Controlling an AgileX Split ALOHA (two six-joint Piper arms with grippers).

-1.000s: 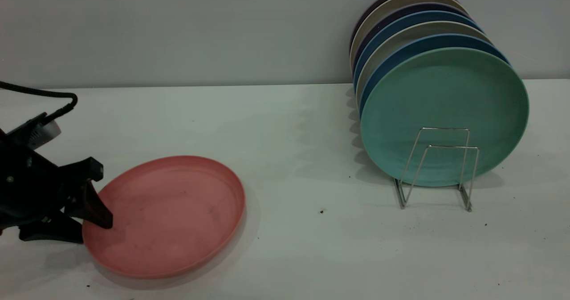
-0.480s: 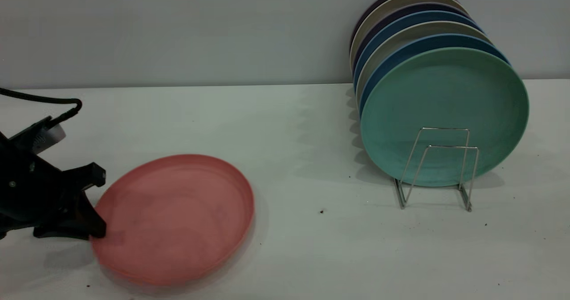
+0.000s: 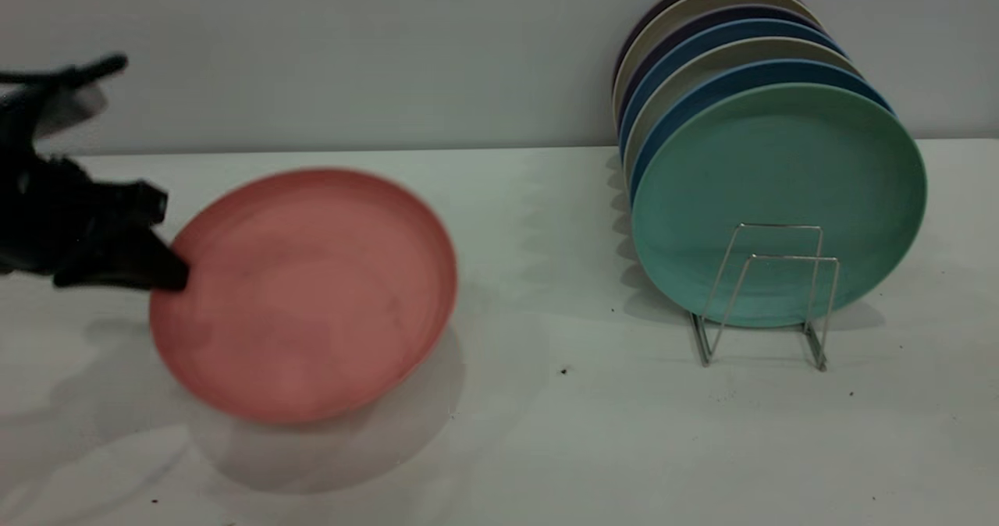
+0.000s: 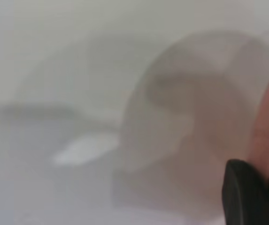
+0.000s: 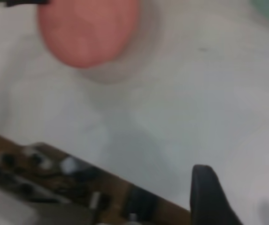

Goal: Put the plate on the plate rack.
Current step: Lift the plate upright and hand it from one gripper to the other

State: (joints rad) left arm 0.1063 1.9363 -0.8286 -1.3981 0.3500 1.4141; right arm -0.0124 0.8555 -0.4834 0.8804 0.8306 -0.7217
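The salmon-pink plate hangs above the table, tilted up toward the camera, with its shadow on the tabletop below. My left gripper is shut on the plate's left rim. In the left wrist view the rim runs between the dark fingers. The silver wire plate rack stands at the right, with its front loops empty. My right gripper is open and empty. It is out of the exterior view and sees the pink plate from far off.
A teal-green plate stands in the rack behind the front loops, with several blue and beige plates stacked upright behind it. The grey wall is close behind. The table's brown edge with clutter lies near the right gripper.
My left gripper has lifted the pink plate off the table and tilted it partway up. The plate has moved up and slightly right. The rack and its plates have not moved.
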